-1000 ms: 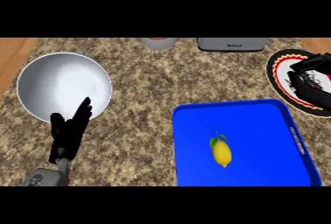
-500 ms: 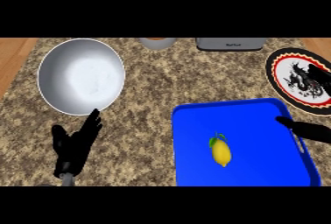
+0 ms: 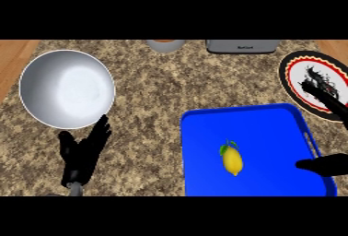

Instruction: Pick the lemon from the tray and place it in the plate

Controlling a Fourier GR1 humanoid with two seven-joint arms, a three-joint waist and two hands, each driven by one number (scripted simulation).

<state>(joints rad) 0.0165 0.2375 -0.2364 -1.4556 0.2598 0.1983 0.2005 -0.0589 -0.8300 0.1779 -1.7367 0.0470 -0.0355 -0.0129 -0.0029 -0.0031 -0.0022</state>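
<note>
1. Head view, only camera on offer: the small yellow lemon with a green leaf [image 3: 232, 159] lies on the floor of the blue rectangular plastic tray [image 3: 204, 138], a little below its middle, apart from every wall.
2. Its long axis runs up and down the view, leaf and stem end toward the far side, pointed tip toward the robot.
3. Right hand [image 3: 327, 164] shows at the tray's right rim, level with the lemon. The fruit lies to its left, across bare tray floor. The dark thumb shows, reaching over the rim, and the fingers over the plate, nothing held; looks uncurled.
4. Left hand [image 3: 81, 154] is over on the speckled stone counter [image 3: 149, 92], fingers straight and up, resting just below the round silver bowl [image 3: 66, 88]. Well apart from the lemon, so the right is the nearer one.
5. Target: the round plate with black, red and white pattern [image 3: 299, 69] sits beyond the tray's far right corner. My read: reach left, grasp across the short axis.
</note>
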